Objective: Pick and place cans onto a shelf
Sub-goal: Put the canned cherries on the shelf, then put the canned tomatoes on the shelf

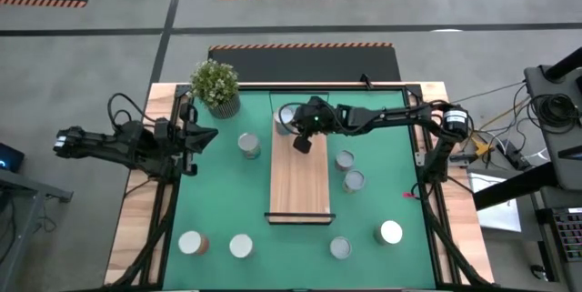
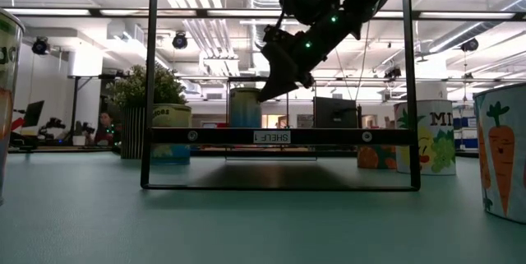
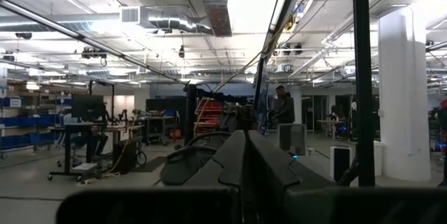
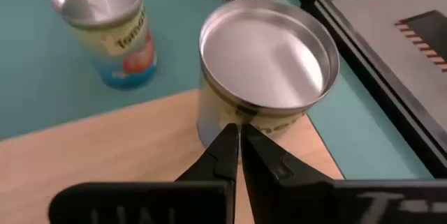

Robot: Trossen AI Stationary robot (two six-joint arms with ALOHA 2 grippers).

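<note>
Silver-topped can (image 4: pixel 262 67) stands on the shelf (image 4: pixel 105 154) just beyond the right claw (image 4: pixel 237 140), pressed together.

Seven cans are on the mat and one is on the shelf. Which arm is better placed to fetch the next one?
Probably the right. The right gripper hangs over the shelf, beside the can at its far end, with two cans close by. The left gripper waits at the mat's left edge.

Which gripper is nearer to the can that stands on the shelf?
The right. The right gripper hangs over the shelf just beside that can, while the left gripper waits at the mat's left edge.
</note>
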